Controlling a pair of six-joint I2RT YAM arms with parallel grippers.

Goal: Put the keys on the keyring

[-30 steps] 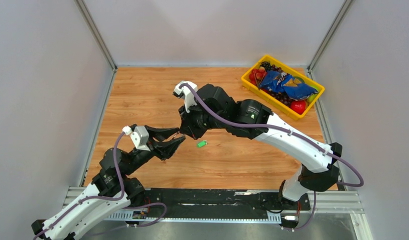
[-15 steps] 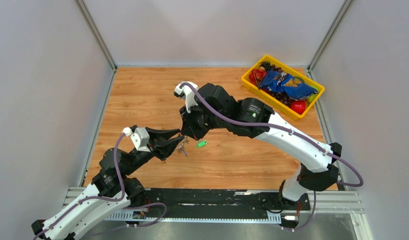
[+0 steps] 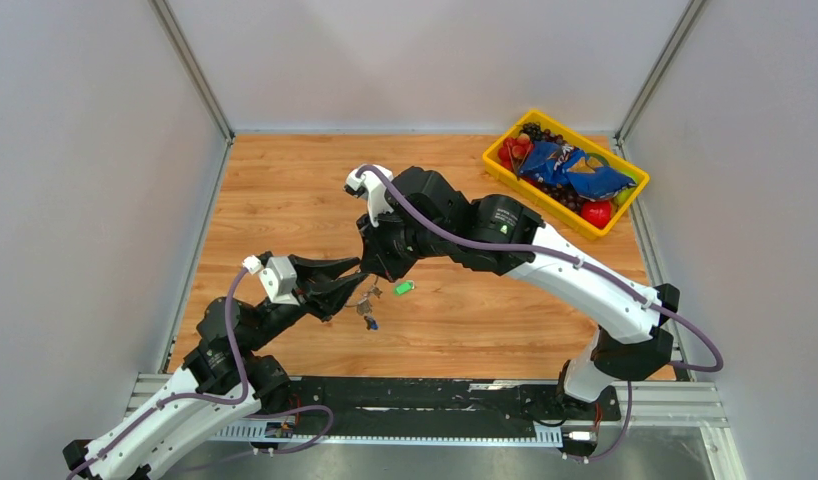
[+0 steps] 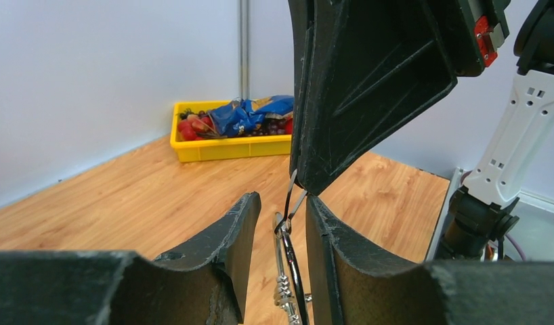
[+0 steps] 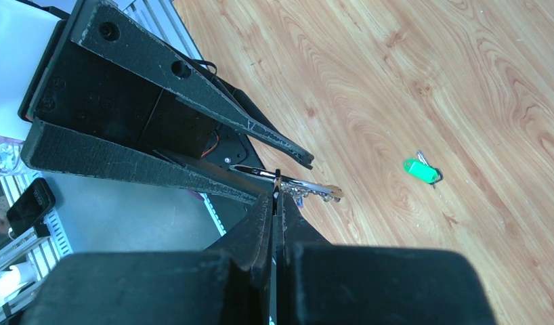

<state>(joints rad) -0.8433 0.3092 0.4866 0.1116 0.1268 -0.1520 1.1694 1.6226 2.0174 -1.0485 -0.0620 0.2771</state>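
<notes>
Right gripper point(image 5: 275, 200) clamped on the keyring point(image 4: 296, 267); left gripper point(image 4: 281, 203) parted, flanking it and 1 dangling key point(image 4: 281, 291); green key point(image 5: 421, 170) lies on the table point(image 3: 285, 180) nearby.

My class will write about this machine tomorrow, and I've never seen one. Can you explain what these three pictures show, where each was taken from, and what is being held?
These are two robot arms bolted to a wooden table, each ending in a two-finger gripper. One picture looks down from above. The other two come from small cameras on each wrist, so the dark wedges in them are the fingers. The right gripper is pinched shut on a thin keyring, with keys dangling below it. The left gripper stands open, its fingers either side of that ring. A green-tagged key lies loose on the wood. A yellow tray with a blue packet sits in the far right corner.
</notes>
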